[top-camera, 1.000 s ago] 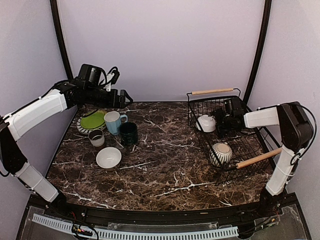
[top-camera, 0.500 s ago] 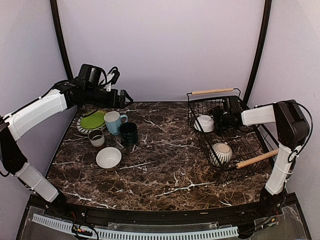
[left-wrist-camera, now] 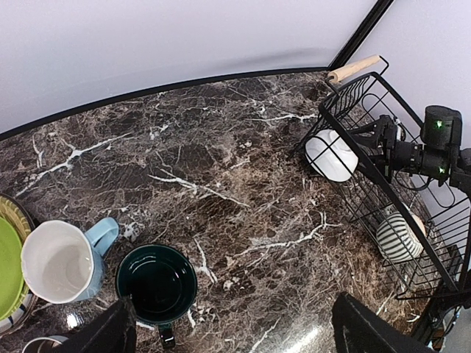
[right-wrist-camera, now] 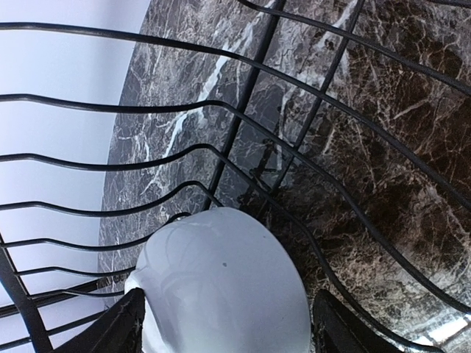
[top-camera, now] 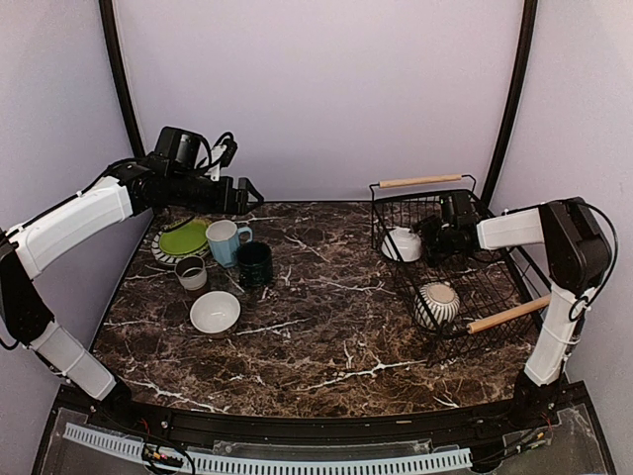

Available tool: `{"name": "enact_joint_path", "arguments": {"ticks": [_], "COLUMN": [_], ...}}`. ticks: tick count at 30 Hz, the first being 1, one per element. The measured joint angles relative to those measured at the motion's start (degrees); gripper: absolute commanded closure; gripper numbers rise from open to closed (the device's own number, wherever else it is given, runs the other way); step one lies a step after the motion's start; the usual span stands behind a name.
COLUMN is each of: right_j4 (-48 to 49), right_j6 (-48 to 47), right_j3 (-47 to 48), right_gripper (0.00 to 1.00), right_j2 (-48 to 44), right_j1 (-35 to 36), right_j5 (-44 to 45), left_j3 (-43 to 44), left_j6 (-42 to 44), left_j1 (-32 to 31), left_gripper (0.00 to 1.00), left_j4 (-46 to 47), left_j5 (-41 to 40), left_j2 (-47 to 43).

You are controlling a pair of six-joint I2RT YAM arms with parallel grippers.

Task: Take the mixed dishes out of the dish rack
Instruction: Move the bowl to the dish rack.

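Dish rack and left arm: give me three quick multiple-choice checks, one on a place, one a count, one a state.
1. Where is the striped bowl? A at the table's left side; B in the dish rack; C at the table's near edge.
2. How many dishes are in the rack? A two; B three; C four.
3. The left gripper is: A shut on a dish; B open and empty; C out of view.
B: it sits inside the wire walls. A: only it and the white bowl. B: fingers wide apart, nothing between.
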Motion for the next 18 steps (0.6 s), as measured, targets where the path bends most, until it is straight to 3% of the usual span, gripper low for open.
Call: {"name": "enact_joint_path", "arguments": {"ticks": [9,18], "right_j4": [0.1,0.4], "right_j6": [-4.1,-7.3], "right_j3": [-0.3,-0.3], "right_gripper": [0.26,0.36], "right_j2": [0.0,-0.1], "right_j1": [0.1,0.1], "right_j5": [-0.4,-1.3], "left_j3": [0.0,0.0], "left_j6": [-0.2,-0.5], "left_j1": [0.0,0.0], "left_gripper": [0.09,0.09], "left_j4": [0.0,0.0], "left_j5": [0.1,0.3], "left_j2": [0.0,0.0]}}
